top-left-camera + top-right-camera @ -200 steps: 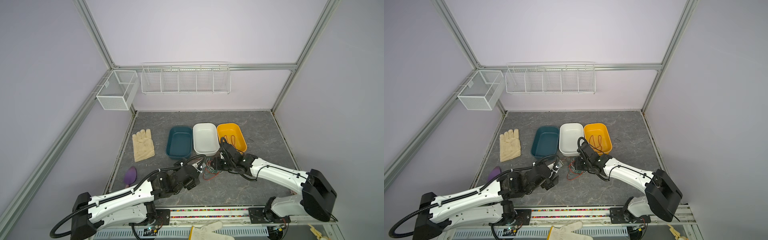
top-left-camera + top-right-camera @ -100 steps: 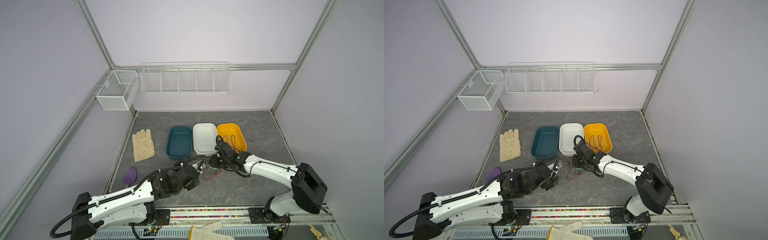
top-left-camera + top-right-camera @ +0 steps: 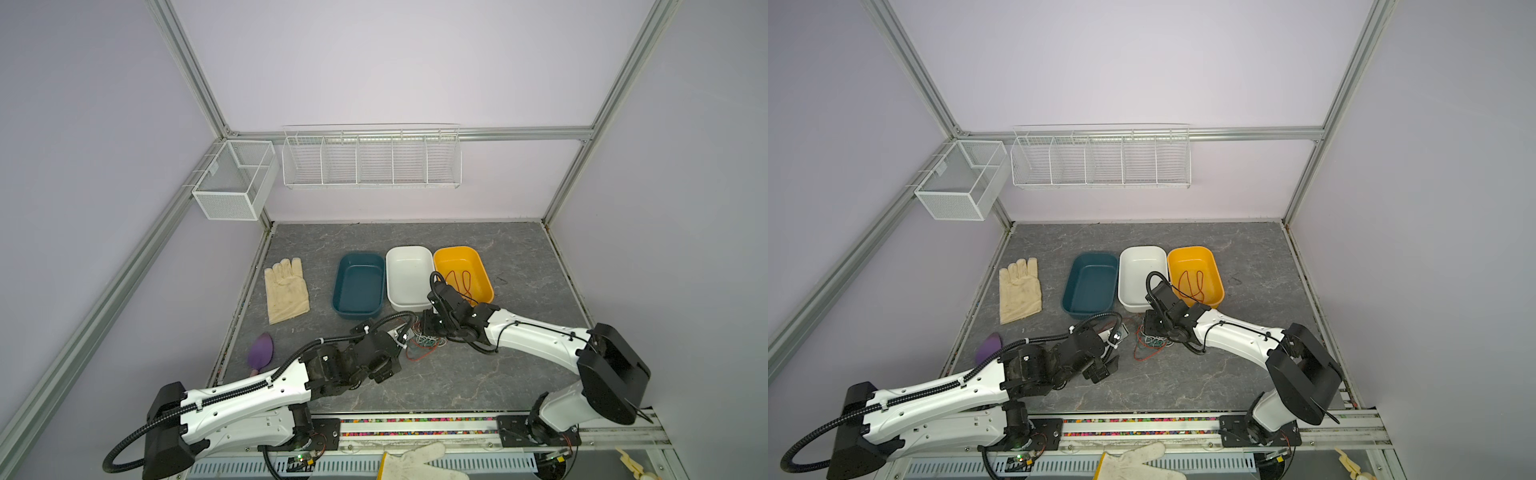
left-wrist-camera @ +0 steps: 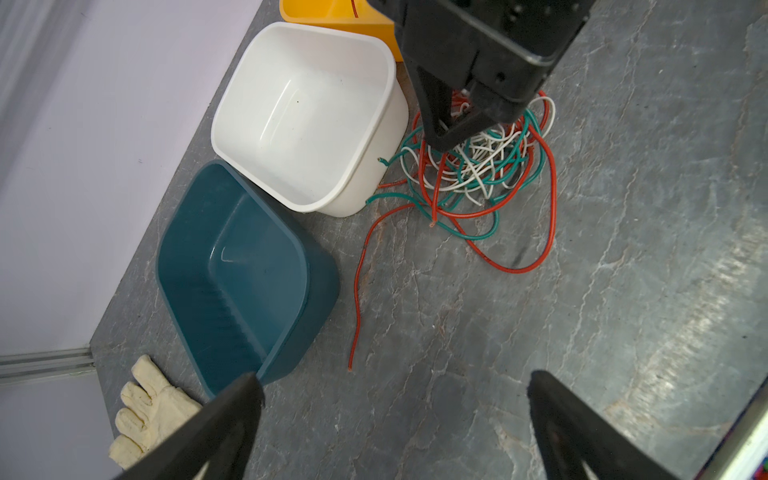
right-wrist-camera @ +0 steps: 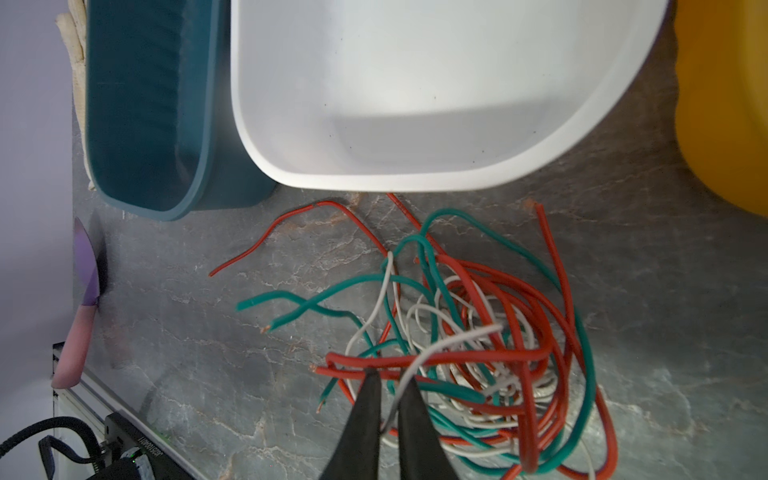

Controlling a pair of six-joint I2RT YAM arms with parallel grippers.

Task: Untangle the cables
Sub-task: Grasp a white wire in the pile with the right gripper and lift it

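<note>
The grey table (image 3: 478, 374) is set with a teal bin (image 3: 358, 286), a white bin (image 3: 409, 276) and a yellow bin (image 3: 478, 259) in a row. The cables (image 4: 478, 166), red, green and white, are piled in a tangle just in front of the white bin. The left end effector (image 4: 395, 380) is held wide open above bare table. The right end effector (image 5: 390, 378) is closed on a white cable (image 5: 453, 343) in the tangle.

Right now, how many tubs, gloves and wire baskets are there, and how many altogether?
Tubs: 3 (teal tub, white tub, yellow tub)
Gloves: 2 (cream glove on the table, white glove at the front edge)
Wire baskets: 2 (mesh basket, long wire basket)
Total: 7
</note>
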